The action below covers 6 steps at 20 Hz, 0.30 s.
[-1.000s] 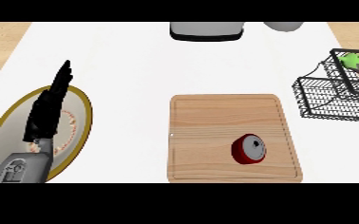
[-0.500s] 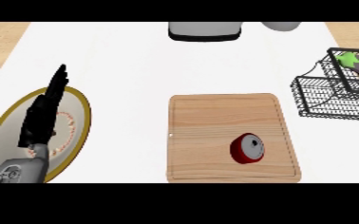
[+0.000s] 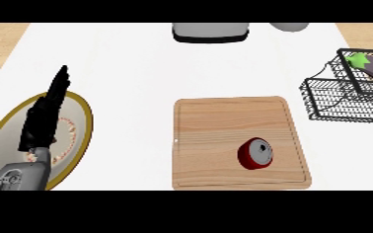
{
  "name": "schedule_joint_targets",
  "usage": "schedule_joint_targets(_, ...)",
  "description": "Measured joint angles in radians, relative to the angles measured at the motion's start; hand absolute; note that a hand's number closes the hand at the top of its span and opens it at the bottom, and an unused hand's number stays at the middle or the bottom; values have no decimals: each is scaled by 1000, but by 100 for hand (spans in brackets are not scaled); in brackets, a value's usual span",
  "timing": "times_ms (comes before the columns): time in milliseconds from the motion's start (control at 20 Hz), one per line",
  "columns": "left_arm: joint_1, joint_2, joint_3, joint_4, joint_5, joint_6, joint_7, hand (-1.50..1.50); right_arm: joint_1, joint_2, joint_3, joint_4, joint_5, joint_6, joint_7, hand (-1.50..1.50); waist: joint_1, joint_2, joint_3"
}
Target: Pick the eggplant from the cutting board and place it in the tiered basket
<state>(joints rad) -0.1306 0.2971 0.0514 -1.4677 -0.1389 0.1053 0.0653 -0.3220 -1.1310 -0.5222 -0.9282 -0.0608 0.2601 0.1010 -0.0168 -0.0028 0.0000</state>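
Observation:
The wooden cutting board point(image 3: 218, 128) lies in the lower middle of the head view. On its right part sits a small red round object with a grey face point(image 3: 255, 153). The black wire tiered basket point(image 3: 328, 96) stands at the right edge; a dark purple eggplant with a green cap point(image 3: 361, 61) lies in its upper tier, partly cut off by the picture's edge. My left hand point(image 3: 44, 116) rests at the left, fingers straight and pointing up, holding nothing, over a plate. My right hand is out of view.
A gold-rimmed plate point(image 3: 82, 128) lies at the left under my left hand. A grey appliance with a dark base point(image 3: 211, 31) stands at the back middle, and a grey rounded object point(image 3: 290, 26) is at the back right.
My left hand has drifted slightly down and left. Nothing else has moved.

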Motion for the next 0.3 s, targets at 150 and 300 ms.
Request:
schedule_joint_targets(150, 1, 3, 10, 0, 5, -8, 0, 0, 83, -29, -78, 75, -27, 68, -93, -150, -1, 0, 0)
schedule_joint_targets(300, 0, -5, 4, -12, -3, -7, 13, 0, 149, -64, -154, 173, -55, 147, -200, -150, -1, 0, 1)
